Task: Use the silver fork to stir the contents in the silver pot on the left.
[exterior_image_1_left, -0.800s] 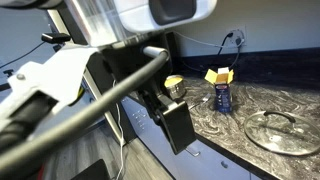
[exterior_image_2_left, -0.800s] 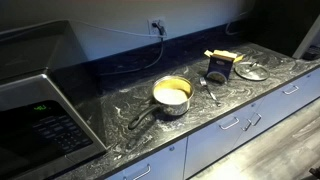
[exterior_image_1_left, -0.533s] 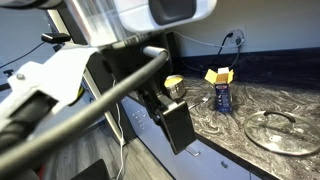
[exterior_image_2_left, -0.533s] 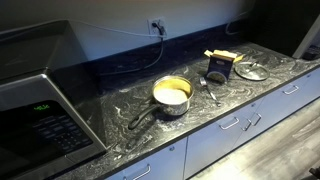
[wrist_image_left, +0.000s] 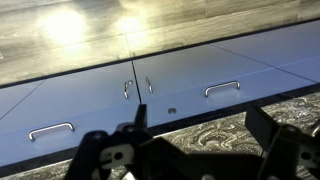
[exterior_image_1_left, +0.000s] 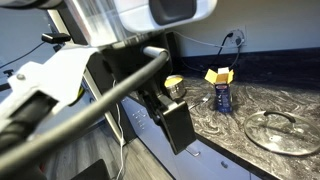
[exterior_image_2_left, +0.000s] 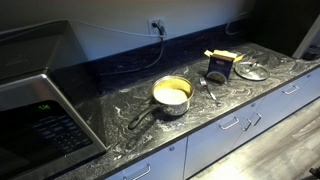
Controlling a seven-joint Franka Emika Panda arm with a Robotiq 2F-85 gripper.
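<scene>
The gripper is open and holds nothing; the wrist view shows it over the counter edge and the cabinet doors. In an exterior view the pot, yellow inside, stands on the counter. The fork lies just beside it, near the box and the lid.

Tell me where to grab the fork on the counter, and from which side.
Probably the fork mid-shaft, from straight above, jaws across its width: it lies flat on the counter between the pot and the box. Which end has the tines is too small to tell.
</scene>
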